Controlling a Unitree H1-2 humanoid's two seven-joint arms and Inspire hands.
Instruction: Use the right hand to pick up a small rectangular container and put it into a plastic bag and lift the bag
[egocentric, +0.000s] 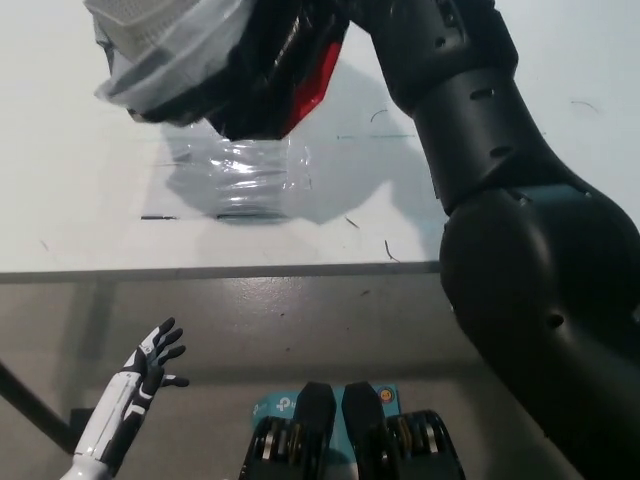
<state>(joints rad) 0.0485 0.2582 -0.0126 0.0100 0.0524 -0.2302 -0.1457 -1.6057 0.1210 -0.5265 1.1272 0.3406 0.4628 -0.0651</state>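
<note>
Grey, black and red plastic bag (190, 60) hangs above your white table's (80, 200) far left, white rectangular container (140, 15) inside. Black right hand is beyond the view's top edge; grip unreadable. White left hand (150, 362) spread below the near edge. No legible writing.

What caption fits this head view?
Black right arm lifts the plastic bag above the white table; white left hand idles.
</note>
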